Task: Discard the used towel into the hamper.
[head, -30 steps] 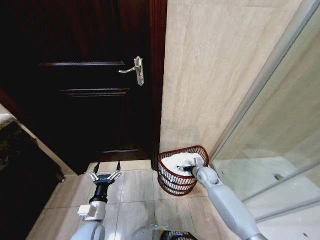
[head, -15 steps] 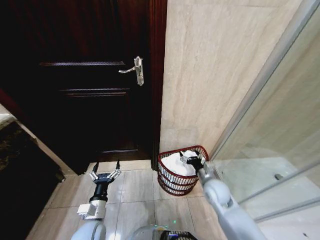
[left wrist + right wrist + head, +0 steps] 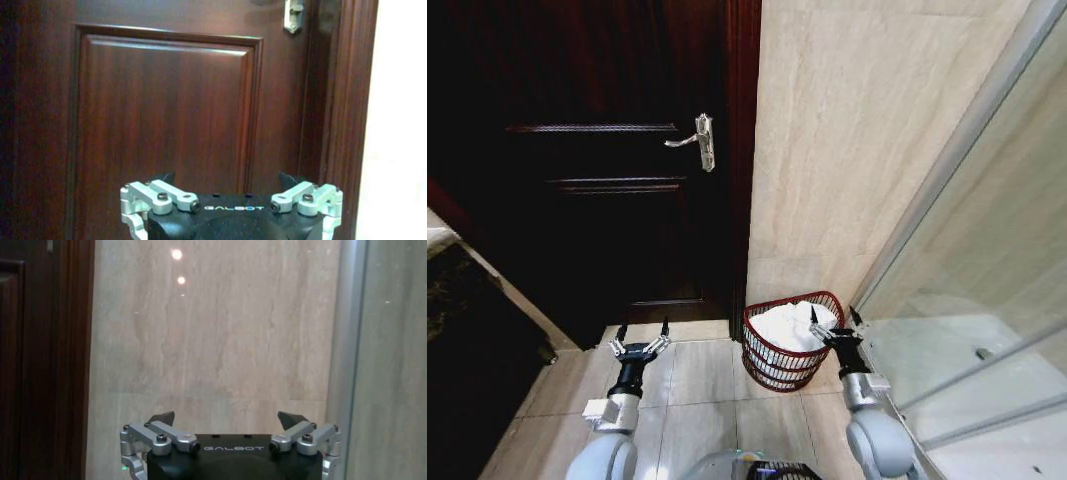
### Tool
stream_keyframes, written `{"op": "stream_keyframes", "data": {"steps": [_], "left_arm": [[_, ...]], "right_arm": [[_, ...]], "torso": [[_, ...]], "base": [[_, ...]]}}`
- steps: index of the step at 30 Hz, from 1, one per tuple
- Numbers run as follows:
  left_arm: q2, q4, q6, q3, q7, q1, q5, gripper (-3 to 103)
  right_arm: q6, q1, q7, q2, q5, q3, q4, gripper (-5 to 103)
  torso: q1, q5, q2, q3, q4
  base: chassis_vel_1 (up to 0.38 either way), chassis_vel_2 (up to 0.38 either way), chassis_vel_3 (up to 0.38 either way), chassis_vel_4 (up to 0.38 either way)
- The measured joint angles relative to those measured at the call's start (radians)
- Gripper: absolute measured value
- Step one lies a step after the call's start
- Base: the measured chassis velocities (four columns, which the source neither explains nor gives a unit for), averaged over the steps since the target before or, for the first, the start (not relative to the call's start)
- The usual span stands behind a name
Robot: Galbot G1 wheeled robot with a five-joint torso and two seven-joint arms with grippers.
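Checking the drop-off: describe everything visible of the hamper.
The hamper is a small round basket of thin dark red-brown vertical bars, openwork, flaring toward the rim. It stands upright on the tiled floor in the corner by the beige wall, between the dark door and the glass panel. A white towel is heaped inside. The right gripper, open, is raised well above it, not touching it.
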Motion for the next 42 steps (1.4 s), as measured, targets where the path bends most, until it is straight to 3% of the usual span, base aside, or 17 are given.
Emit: {"op": "stream_keyframes", "data": {"steps": [11,35,42], "left_arm": [[0.038,-0.009,0.031,-0.003,-0.001,-0.012,-0.021,100],[-0.012,-0.013,0.013,0.001,-0.008,0.001,0.020,100],[-0.021,-0.011,0.007,0.002,-0.013,-0.002,0.031,100]], "right_arm": [[0.005,-0.053,-0.004,0.028,-0.006,0.017,0.056,100],[0.004,-0.069,-0.026,0.023,-0.004,0.035,0.041,100],[-0.002,-0.056,-0.029,0.026,0.002,0.039,0.032,100]], "torso": [[0.018,0.0001,0.046,0.029,-0.0001],[0.060,0.0002,0.153,0.093,0.0002],[0.064,0.0002,0.165,0.100,0.0000]], "base": [[0.000,0.000,0.000,0.000],[0.035,0.036,0.043,0.041],[0.000,0.000,0.000,0.000]]}}
